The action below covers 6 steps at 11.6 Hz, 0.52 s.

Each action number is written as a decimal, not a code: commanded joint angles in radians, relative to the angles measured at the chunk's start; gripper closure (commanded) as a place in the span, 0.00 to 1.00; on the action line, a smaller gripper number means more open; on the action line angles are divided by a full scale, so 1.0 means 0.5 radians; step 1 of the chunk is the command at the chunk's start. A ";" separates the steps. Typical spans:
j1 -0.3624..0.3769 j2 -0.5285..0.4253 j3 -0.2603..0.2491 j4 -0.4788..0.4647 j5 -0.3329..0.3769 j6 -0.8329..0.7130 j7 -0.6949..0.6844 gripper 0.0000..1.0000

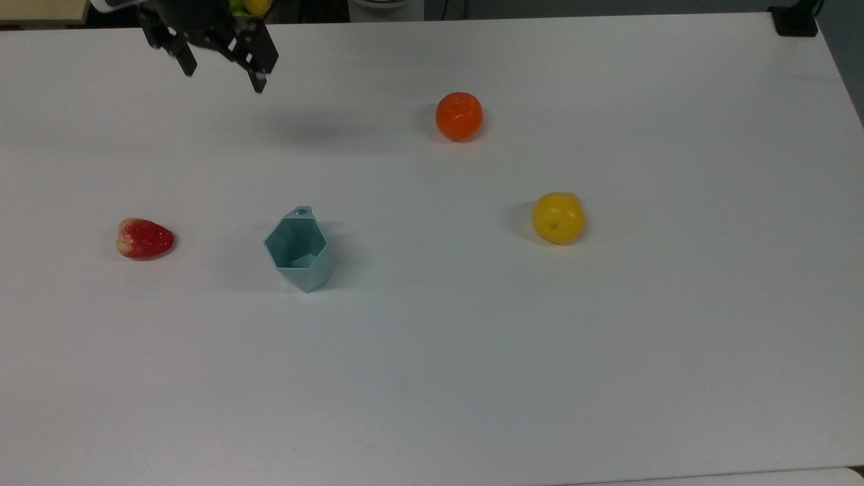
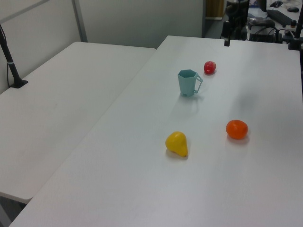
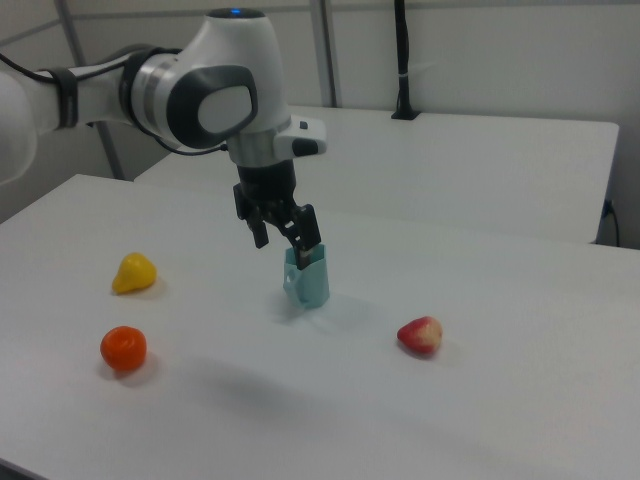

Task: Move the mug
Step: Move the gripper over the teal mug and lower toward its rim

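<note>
White table (image 1: pixel 607 378) — mug (image 1: pixel 298 251) upright mid-table, between strawberry (image 1: pixel 144 238) and pear (image 1: pixel 557 217). Gripper (image 1: pixel 223 73) spread, empty, well apart. Mug likely light, rigid — you grip rim wall, not tab.

Place: a robotics lab or test room, set up inside an office-like space.
Tables: two plain white tables (image 2: pixel 142 189) pushed side by side, bare like workbenches.
Robot: a white and black robot arm (image 3: pixel 200 95) mounted at the table, reaching over it.
Camera gear: black stands (image 2: pixel 12 64) clamped to table edges, one at a corner (image 1: pixel 796 20) in the top view.
Walls: grey partition panels (image 3: pixel 480 50) with metal posts behind the tables.
Background: dark equipment and cables (image 2: pixel 265 23) on a far desk in the left view.
Props: toy fruits laid out apart on the white top, such as an orange (image 1: pixel 459 116).
</note>
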 commanded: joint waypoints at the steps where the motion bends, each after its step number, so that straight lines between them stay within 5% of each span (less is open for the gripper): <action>1: 0.051 0.169 -0.002 0.042 0.039 0.180 -0.080 0.00; 6: 0.122 0.335 0.007 -0.028 0.058 0.435 -0.163 0.00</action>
